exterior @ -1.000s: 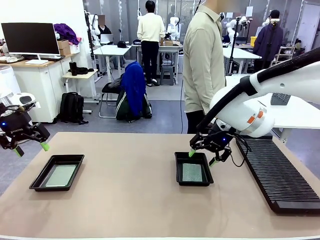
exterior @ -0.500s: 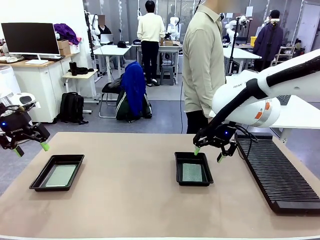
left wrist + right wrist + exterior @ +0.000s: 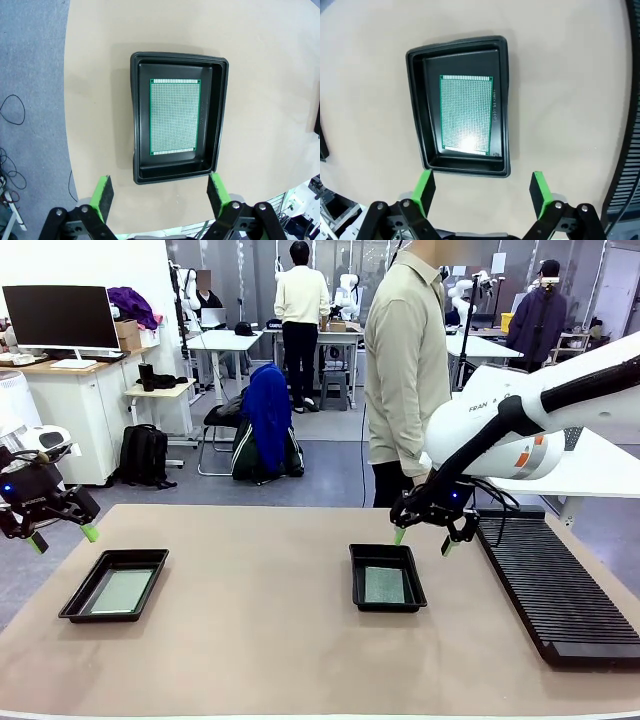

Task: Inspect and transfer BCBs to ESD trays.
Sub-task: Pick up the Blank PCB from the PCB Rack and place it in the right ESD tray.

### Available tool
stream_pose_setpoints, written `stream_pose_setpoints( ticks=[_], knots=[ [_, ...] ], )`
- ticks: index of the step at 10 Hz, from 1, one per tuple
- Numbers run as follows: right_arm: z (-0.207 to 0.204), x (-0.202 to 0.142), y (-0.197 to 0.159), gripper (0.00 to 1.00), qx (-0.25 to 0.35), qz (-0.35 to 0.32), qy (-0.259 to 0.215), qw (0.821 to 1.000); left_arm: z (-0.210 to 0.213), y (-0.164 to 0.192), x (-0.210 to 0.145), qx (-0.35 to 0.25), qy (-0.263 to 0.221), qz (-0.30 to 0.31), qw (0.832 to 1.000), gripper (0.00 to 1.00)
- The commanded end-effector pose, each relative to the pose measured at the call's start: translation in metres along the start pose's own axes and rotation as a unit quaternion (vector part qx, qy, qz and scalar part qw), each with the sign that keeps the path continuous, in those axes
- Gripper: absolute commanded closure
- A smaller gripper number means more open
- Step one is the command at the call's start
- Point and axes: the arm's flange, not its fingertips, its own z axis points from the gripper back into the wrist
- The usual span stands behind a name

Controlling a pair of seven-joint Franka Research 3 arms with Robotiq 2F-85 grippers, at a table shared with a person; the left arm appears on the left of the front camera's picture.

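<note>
Two black ESD trays lie on the tan table. The left tray [image 3: 75, 605] holds a pale BCB [image 3: 121, 591]; my left gripper [image 3: 64, 538] hovers open above and to the left of it, off the table's left edge. In the left wrist view that tray [image 3: 137, 125] and its green board [image 3: 174, 116] lie beyond the open left gripper [image 3: 160, 195]. The middle tray [image 3: 387, 558] holds another BCB [image 3: 384, 584]. My right gripper [image 3: 422, 542] hangs open above its far right corner. The right wrist view shows this tray [image 3: 417, 115], its board [image 3: 466, 114] and the empty right gripper [image 3: 481, 191].
A long black ribbed rack [image 3: 560, 585] lies along the table's right side, also at the right wrist view's edge [image 3: 627, 165]. A person in a beige shirt [image 3: 405, 370] stands at the far edge behind the middle tray. Bare table lies between the trays.
My right gripper has risen and drawn back to the right, away from the middle tray. The left arm has stayed still.
</note>
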Motion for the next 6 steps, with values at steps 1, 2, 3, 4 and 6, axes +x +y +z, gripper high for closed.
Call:
stream_pose_setpoints(
  ticks=[1,2,3,4,6],
  knots=[
    [-0.0022,-0.0021,0.0003,0.00,0.005,-0.001,0.004,1.000,-0.0007,0.0015,0.0012,-0.003,-0.006,-0.007,1.000,0.00],
    [-0.0022,-0.0021,0.0003,0.00,0.005,-0.001,0.004,1.000,-0.0007,0.0015,0.0012,-0.003,-0.006,-0.007,1.000,0.00],
    [-0.0022,-0.0021,0.0003,0.00,0.005,-0.001,0.004,1.000,-0.0007,0.0015,0.0012,-0.003,-0.006,-0.007,1.000,0.00],
    [-0.0022,-0.0021,0.0003,0.00,0.005,-0.001,0.004,1.000,-0.0007,0.0015,0.0012,-0.003,-0.006,-0.007,1.000,0.00],
    [-0.0022,-0.0021,0.0003,0.00,0.005,-0.001,0.004,1.000,-0.0007,0.0015,0.0012,-0.003,-0.006,-0.007,1.000,0.00]
  ],
)
